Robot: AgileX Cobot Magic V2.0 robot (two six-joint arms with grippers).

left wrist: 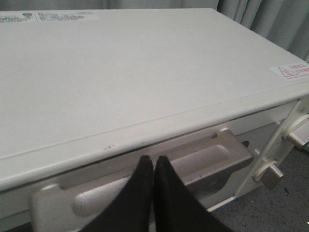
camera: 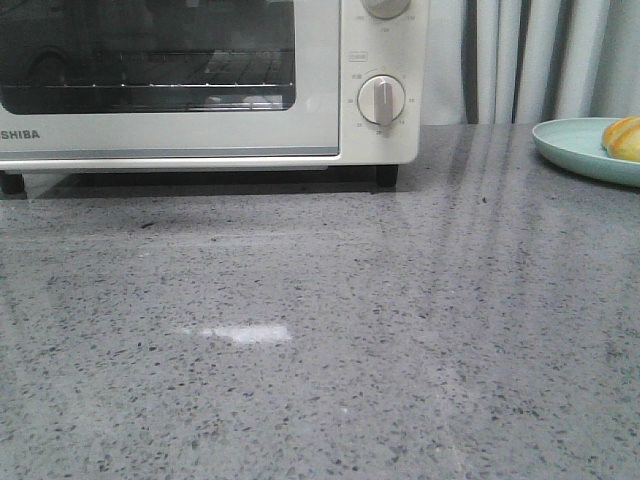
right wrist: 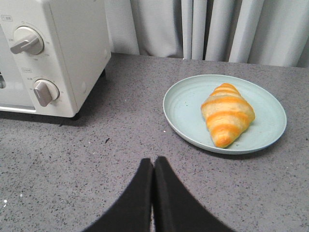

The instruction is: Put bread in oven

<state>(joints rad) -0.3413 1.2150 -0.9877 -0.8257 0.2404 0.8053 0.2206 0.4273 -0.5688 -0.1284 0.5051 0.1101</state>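
Front view shows, nearest, the bare grey speckled stone surface (camera: 300,340) with a pale glare patch. Beyond it stands the cream-white countertop toaster oven (camera: 200,130), its glass-windowed door shut, a wire rack showing behind the glass and a round dial (camera: 381,100) on its right panel. Off to the right, well apart from the oven, the rim of a pale mint-green round plate (camera: 575,150) enters the picture, with an edge of the golden-orange, cream-striped croissant-shaped bread (camera: 624,138) on it. Grey-white pleated curtains (camera: 530,60) hang behind.

In the left wrist view, the black left tool (left wrist: 153,162) has its two fingers pressed together, holding nothing, just above the oven's flat metallic door handle (left wrist: 203,159); whether it touches the handle I cannot tell. Past it stretches the oven's plain cream top.

In the right wrist view, the black right tool (right wrist: 153,164) is likewise closed and empty, over the grey surface. Farther on, the bread lies whole on the mint plate, beside the oven's dial end.
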